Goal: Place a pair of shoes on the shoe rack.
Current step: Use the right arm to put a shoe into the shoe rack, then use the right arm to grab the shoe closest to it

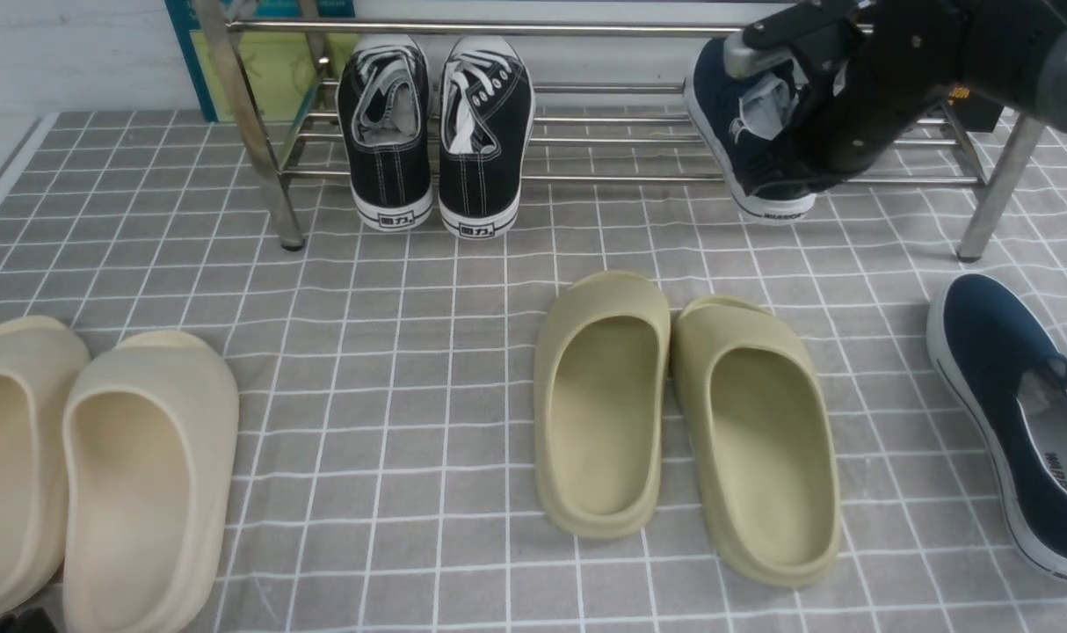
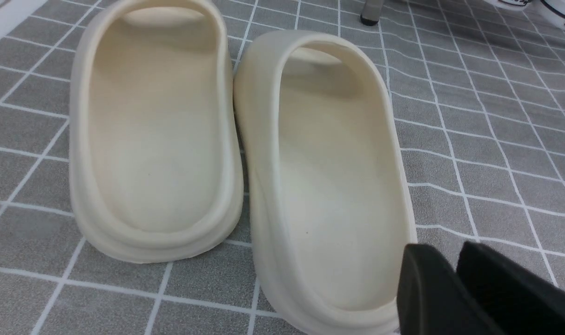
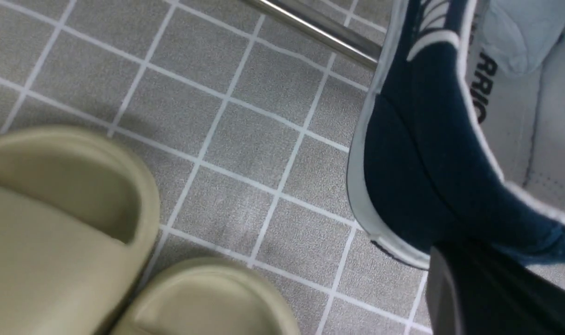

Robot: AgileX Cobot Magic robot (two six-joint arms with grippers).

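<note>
One navy slip-on shoe (image 1: 744, 132) hangs tilted at the right end of the silver shoe rack (image 1: 586, 88), with its white-soled heel over the front bar. My right gripper (image 1: 828, 119) is shut and empty against the outside of its heel. In the right wrist view the same navy shoe (image 3: 413, 163) shows its grey lining, and the right gripper (image 3: 454, 260) presses the outside of the heel. The other navy shoe (image 1: 1008, 396) lies on the checked cloth at the far right. My left gripper (image 2: 450, 260) hovers partly open and empty beside the cream slides (image 2: 236, 153).
A pair of black lace-up sneakers (image 1: 437, 132) sits on the rack's left part. Olive slides (image 1: 683, 413) lie mid-floor before the rack, and cream slides (image 1: 85, 466) lie at the near left. Rack legs (image 1: 999, 193) stand on the grey checked cloth.
</note>
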